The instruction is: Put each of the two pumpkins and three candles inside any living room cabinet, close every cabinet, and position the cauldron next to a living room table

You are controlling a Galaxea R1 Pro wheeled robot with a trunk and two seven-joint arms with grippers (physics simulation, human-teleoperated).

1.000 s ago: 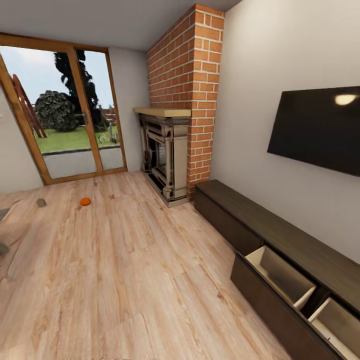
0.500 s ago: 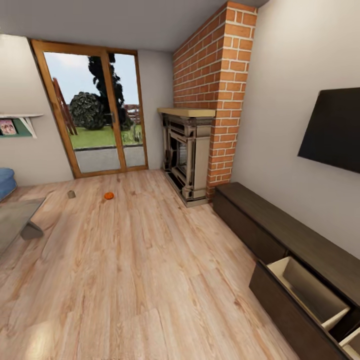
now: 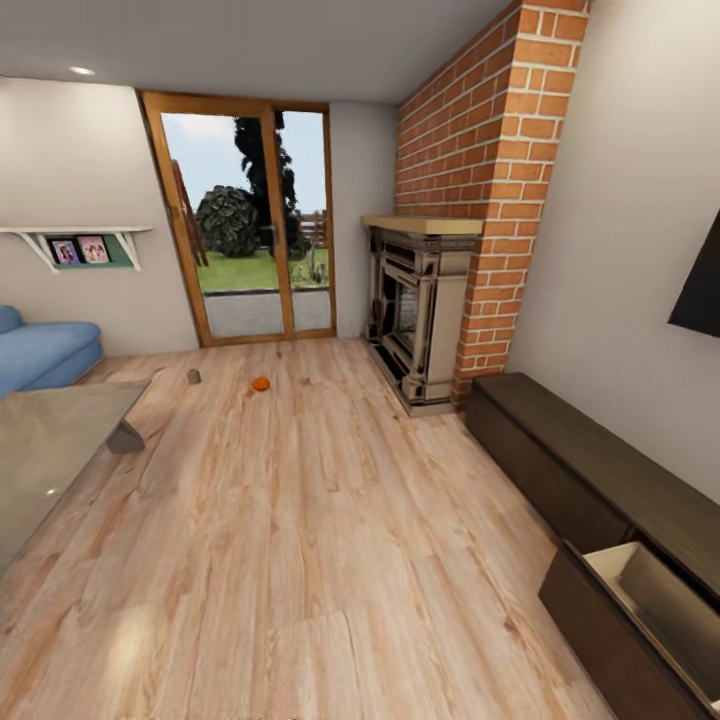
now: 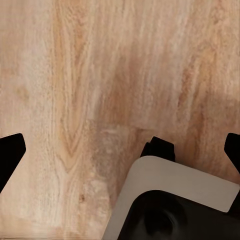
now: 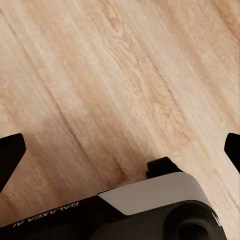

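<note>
One small orange pumpkin [image 3: 260, 383] lies on the wood floor far ahead, near the glass doors. Just left of it sits a small stubby greyish thing [image 3: 193, 376], too small to tell whether it is a candle. The long dark brown cabinet [image 3: 570, 455] runs along the right wall, with one drawer [image 3: 645, 600] pulled open and its pale inside bare. The grey glossy table [image 3: 50, 445] stands at the left. The cauldron is out of view. My left gripper [image 4: 120, 150] and right gripper [image 5: 122, 150] both hang open over bare floorboards, holding nothing.
A brick chimney with a fireplace [image 3: 420, 310] juts out beyond the cabinet's far end. A blue sofa [image 3: 40, 352] stands behind the table, below a wall shelf [image 3: 80, 243]. A dark TV [image 3: 700, 290] hangs above the cabinet. Wide wood floor stretches ahead.
The head view has swung left, so everything has slid right in the picture. The table, sofa and shelf have come into view, and a second open drawer has left it.
</note>
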